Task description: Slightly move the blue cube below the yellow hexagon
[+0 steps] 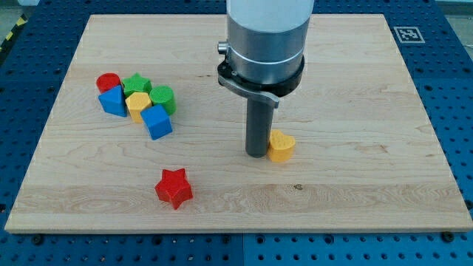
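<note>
At the lower left of the wooden bench (pixel 355 199) lies a red star (pixel 174 187). My tip (pixel 257 154) stands at centre, touching a yellow heart (pixel 281 146) on its right; there is no gripper. At left, the blue cube (pixel 157 121) touches the yellow hexagon (pixel 137 103) from below-right, within a cluster with a green cylinder (pixel 162 97), blue block (pixel 113 100), green star (pixel 137 83) and red cylinder (pixel 109 82).

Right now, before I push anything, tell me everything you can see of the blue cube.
The blue cube is a small, matte, plastic-looking block, lying flat on the wooden board and turned at an angle to its edges. It sits at the lower right of the cluster on the view's left, just below and right of the yellow hexagon, apparently touching it, with the green cylinder close above. My tip is far to its right, well clear.
</note>
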`<state>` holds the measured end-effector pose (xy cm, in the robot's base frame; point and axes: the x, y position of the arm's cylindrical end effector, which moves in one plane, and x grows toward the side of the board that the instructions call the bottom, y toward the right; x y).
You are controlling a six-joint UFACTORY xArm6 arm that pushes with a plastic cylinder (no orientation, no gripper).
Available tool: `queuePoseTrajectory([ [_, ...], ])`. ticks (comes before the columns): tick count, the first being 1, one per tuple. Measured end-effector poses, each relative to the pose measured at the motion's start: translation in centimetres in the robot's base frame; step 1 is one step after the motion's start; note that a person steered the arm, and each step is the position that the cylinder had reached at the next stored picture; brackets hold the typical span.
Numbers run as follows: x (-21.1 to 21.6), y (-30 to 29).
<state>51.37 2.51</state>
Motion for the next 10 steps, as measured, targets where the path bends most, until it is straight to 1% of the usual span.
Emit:
queuePoseTrajectory([
  [1,1.0,-1.9],
  [2,-0.5,-6.6],
  [4,-4.7,-11.8],
  [5,-2.3,-11.1],
  [6,-2.2,-15.8],
  [8,2.8,-22.2],
  [9,2.8,-24.8],
  [10,2.7,-26.1],
])
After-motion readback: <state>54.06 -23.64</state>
